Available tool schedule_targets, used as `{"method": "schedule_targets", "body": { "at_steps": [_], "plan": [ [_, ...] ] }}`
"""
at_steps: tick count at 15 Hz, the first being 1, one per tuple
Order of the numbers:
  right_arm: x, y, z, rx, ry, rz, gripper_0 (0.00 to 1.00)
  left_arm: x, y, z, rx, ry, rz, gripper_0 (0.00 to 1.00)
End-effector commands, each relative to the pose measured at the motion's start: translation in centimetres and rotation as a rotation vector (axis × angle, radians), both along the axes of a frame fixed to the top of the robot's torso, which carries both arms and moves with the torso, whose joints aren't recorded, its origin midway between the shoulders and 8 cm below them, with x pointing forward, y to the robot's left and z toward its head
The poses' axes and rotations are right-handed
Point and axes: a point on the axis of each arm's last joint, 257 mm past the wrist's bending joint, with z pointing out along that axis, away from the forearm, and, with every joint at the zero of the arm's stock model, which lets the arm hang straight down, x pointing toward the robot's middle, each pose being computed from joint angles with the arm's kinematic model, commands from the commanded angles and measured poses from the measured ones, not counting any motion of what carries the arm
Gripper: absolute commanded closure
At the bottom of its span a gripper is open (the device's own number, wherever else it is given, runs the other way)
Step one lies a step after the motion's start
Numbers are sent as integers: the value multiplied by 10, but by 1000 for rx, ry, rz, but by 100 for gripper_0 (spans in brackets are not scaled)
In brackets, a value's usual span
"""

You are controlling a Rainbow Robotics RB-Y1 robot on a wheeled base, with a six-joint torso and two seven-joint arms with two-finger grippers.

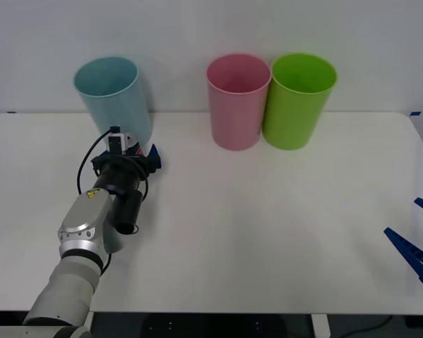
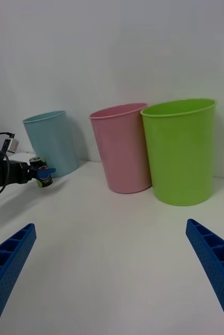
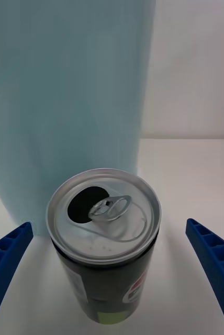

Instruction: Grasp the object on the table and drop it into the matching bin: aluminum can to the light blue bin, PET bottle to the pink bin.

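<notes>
Front view: left gripper (image 1: 135, 156) sits low at the base of the light blue bin (image 1: 114, 98), the aluminum can (image 1: 129, 144) between its fingers; right gripper (image 1: 417, 243) is parked open at the table (image 1: 268, 225) edge. Right wrist view: the can (image 2: 41, 177) stands upright just before the blue bin. Left wrist view: fingers (image 3: 214, 261) are spread wide either side of the opened can (image 3: 104, 246), not touching; probably empty, light, thin-walled, slick, so grip mid-body gently.

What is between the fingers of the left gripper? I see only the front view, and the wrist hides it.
Observer: The aluminum can, standing upright.
Operator: The right gripper hangs open at the right. Does the left gripper squeeze the can?
Observer: No, it is open, with a gap on each side.
Operator: Is the can opened?
Observer: Yes, a dark hole shows beside the pull tab.
</notes>
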Motion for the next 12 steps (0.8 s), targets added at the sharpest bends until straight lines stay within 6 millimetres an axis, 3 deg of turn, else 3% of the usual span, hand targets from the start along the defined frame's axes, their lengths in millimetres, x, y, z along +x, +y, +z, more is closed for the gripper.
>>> {"method": "schedule_targets", "body": {
  "at_steps": [1, 3, 4, 5, 6, 7, 12],
  "plan": [
    [0, 0, 0, 0, 0, 0, 0, 0, 1, 0, 3, 0, 2, 0],
    [0, 0, 0, 0, 0, 0, 0, 0, 1, 0, 6, 0, 0, 0],
    [0, 0, 0, 0, 0, 0, 0, 0, 1, 0, 7, 0, 1, 12],
    [0, 0, 0, 0, 0, 0, 0, 0, 1, 0, 9, 0, -1, 70],
    [0, 0, 0, 0, 0, 0, 0, 0, 1, 0, 12, 0, 0, 92],
    [0, 0, 0, 0, 0, 0, 0, 0, 1, 0, 15, 0, -1, 100],
    [0, 0, 0, 0, 0, 0, 0, 0, 0, 0, 24, 0, -5, 100]
  ]
}}
